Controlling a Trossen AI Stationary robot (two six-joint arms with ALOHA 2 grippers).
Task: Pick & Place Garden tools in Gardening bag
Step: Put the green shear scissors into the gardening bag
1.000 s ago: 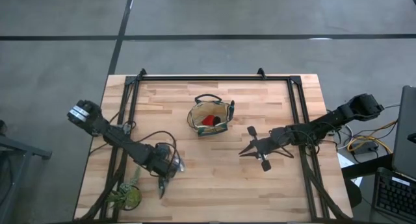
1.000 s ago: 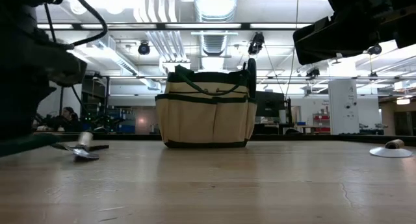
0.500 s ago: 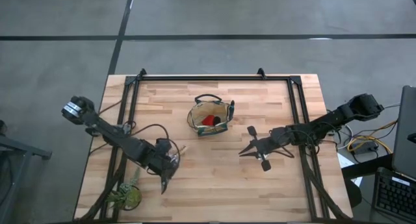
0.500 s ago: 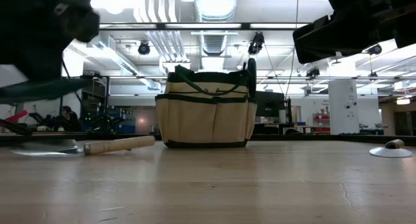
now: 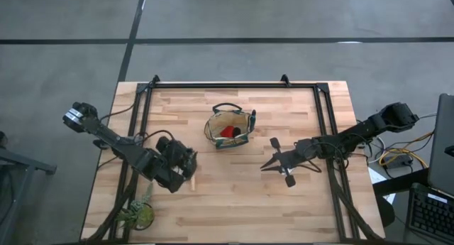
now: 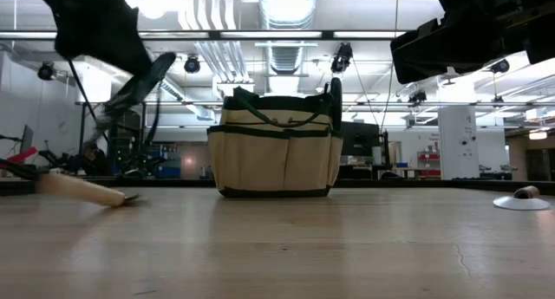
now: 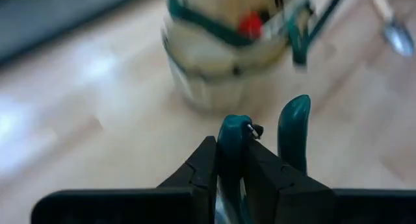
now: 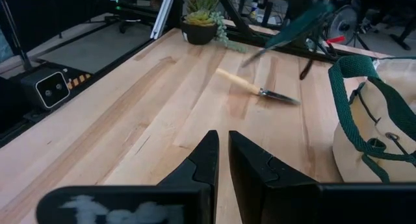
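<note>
The gardening bag stands on its base at the table's middle, with a red item inside it. My left gripper hovers near-left of the bag, shut on green-handled pruning shears, which are clear of the table. A wooden-handled trowel lies flat on the table below that gripper. My right gripper waits shut and holding nothing, right of the bag. A second trowel lies near it. My left gripper pinches one green handle of the shears between its two fingers. The other handle stands free beside them. The shears are lifted clear of the table and stick out slanting from the gripper, toward the bag.
A small potted plant stands at the near left corner. Black frame rails run along the table's left, right and far sides. Bare wood lies near of the bag and between the two arms.
My left gripper has risen from the table with the shears and rolled at the wrist, now pointing toward the bag. The trowel below it has turned about on the table.
</note>
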